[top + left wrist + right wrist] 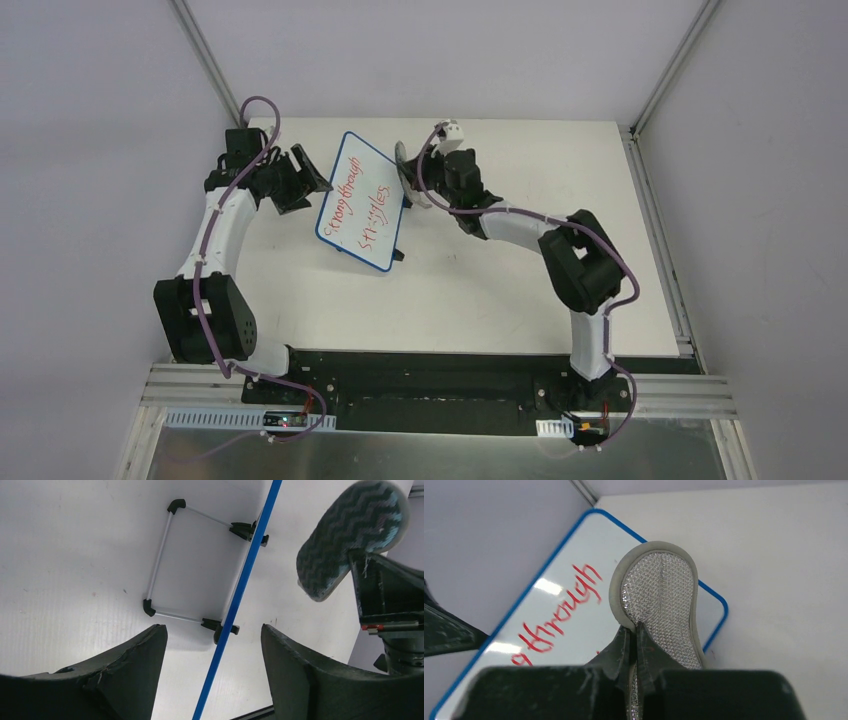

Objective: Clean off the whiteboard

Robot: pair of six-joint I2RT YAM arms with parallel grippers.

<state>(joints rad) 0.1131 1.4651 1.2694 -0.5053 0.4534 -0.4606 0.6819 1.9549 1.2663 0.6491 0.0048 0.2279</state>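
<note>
The whiteboard [362,200] stands tilted on its black-footed wire stand [160,560] at the back middle of the table and bears red handwriting [559,610]. My left gripper [308,180] is open at the board's left edge. In the left wrist view the blue rim [240,590] runs edge-on between the spread fingers [212,645], touching neither. My right gripper [425,185] is shut on an oval mesh-faced eraser pad [664,595], held just off the board's right edge. The pad also shows in the left wrist view [350,535].
The white table [480,300] is bounded by grey walls and aluminium rails at the back left [215,70] and right [660,230]. A black base strip [420,365] runs along the near edge between the arm mounts.
</note>
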